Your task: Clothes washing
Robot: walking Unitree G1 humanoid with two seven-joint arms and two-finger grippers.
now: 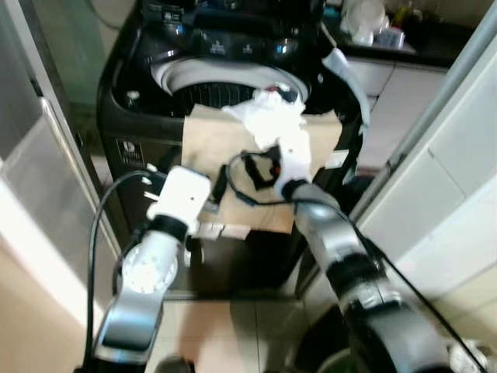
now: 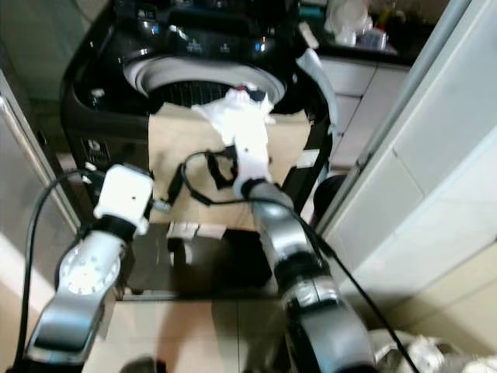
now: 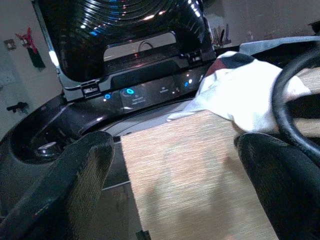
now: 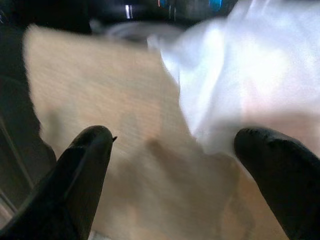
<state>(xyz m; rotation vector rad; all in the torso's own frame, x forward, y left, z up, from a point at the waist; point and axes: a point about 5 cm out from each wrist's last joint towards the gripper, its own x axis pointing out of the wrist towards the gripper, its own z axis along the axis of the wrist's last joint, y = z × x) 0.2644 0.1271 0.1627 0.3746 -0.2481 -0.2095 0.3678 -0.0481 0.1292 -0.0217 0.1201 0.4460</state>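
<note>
A black top-loading washing machine (image 1: 147, 116) stands ahead with its lid up and its drum opening (image 1: 217, 84) showing. A tan board (image 1: 213, 144) lies across the machine's front edge. A crumpled white cloth (image 1: 268, 116) with a red and dark patch rests on the board's far side, by the drum rim. My right arm (image 1: 311, 210) reaches over the board toward the cloth; my right gripper (image 4: 172, 145) is open just short of the white cloth (image 4: 240, 75). My left gripper (image 3: 175, 155) is open too, low over the board's near left part, holding nothing.
A dark counter (image 1: 388, 35) with bottles and cups runs behind the machine on the right. White cabinet panels (image 1: 458, 179) close in on the right and a pale door panel (image 1: 39, 171) on the left. A grey-blue cloth (image 1: 349, 81) hangs at the machine's right side.
</note>
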